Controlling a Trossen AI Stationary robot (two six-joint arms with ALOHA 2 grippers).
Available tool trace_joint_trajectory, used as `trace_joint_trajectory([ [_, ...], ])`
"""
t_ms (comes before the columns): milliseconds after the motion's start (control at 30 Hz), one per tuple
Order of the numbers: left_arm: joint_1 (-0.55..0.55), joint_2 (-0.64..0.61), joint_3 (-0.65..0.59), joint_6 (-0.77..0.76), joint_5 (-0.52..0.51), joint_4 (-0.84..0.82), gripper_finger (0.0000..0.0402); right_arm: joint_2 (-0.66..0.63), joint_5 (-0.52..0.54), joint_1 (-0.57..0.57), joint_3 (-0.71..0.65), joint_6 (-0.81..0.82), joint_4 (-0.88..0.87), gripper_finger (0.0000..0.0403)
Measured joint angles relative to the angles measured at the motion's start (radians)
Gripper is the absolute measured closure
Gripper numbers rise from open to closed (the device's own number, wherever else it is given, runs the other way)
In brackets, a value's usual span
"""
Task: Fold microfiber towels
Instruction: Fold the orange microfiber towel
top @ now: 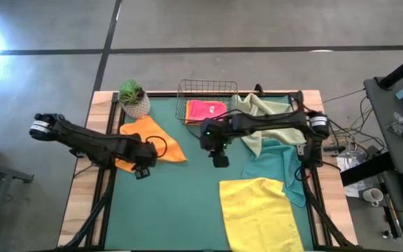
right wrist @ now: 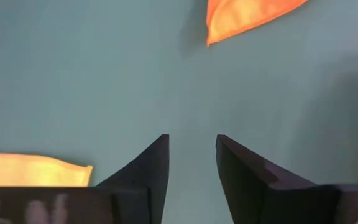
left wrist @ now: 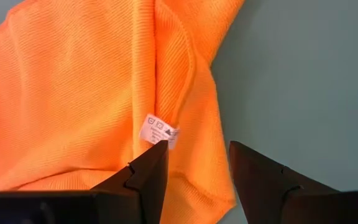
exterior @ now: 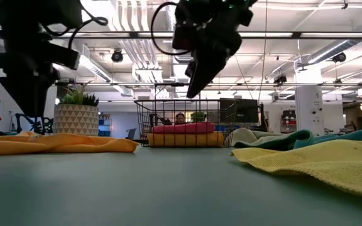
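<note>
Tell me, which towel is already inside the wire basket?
The pink towel. It lies folded in the wire basket, while the loose orange, sage, teal and yellow ones lie out on the green mat.

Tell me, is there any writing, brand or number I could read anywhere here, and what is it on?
None can be read.
White care tag sewn on the orange towel, just ahead of the left gripper: small symbols and lines of print, too small to read.
Yellow towel, pink towel in the wire basket, plant pot: no text visible.
</note>
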Motion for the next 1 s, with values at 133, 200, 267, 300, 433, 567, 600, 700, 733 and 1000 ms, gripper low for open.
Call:
trace_joint_trajectory([
  [133, 0.000, -0.125, -0.051, 0.004, 0.000, 0.002, 0.0246, 0.055, 0.000, -0.010, 0.058, -0.018, -0.039, 0.0264],
  [200, 0.000, -0.187, -0.072, 0.008, 0.000, 0.012, 0.0246, 0.072, -0.001, -0.012, 0.073, -0.018, -0.035, 0.0261],
  [267, 0.000, -0.244, -0.098, 0.030, 0.003, 0.021, 0.0246, 0.082, -0.001, -0.013, 0.081, -0.023, -0.032, 0.0262],
  [300, 0.000, -0.266, -0.109, 0.044, 0.006, 0.021, 0.0246, 0.082, -0.001, -0.013, 0.082, -0.028, -0.022, 0.0263],
  [433, 0.000, -0.331, -0.133, 0.044, 0.032, 0.038, 0.0246, 0.082, -0.003, -0.013, 0.082, -0.051, 0.038, 0.0271],
  [567, 0.002, -0.341, -0.148, 0.026, 0.035, 0.084, 0.0246, 0.082, -0.003, -0.013, 0.081, -0.056, 0.077, 0.0280],
  [600, 0.003, -0.329, -0.153, 0.026, 0.035, 0.090, 0.0246, 0.082, -0.003, -0.013, 0.081, -0.060, 0.082, 0.0282],
  [700, 0.005, -0.270, -0.159, 0.016, 0.035, 0.101, 0.0246, 0.082, -0.003, -0.014, 0.081, -0.062, 0.097, 0.0286],
  [733, 0.010, -0.242, -0.159, 0.003, 0.034, 0.102, 0.0246, 0.082, -0.003, -0.014, 0.081, -0.063, 0.098, 0.0287],
  [1000, 0.045, -0.030, -0.142, 0.067, 0.030, 0.212, 0.0246, 0.082, -0.002, -0.014, 0.080, -0.063, 0.121, 0.0290],
])
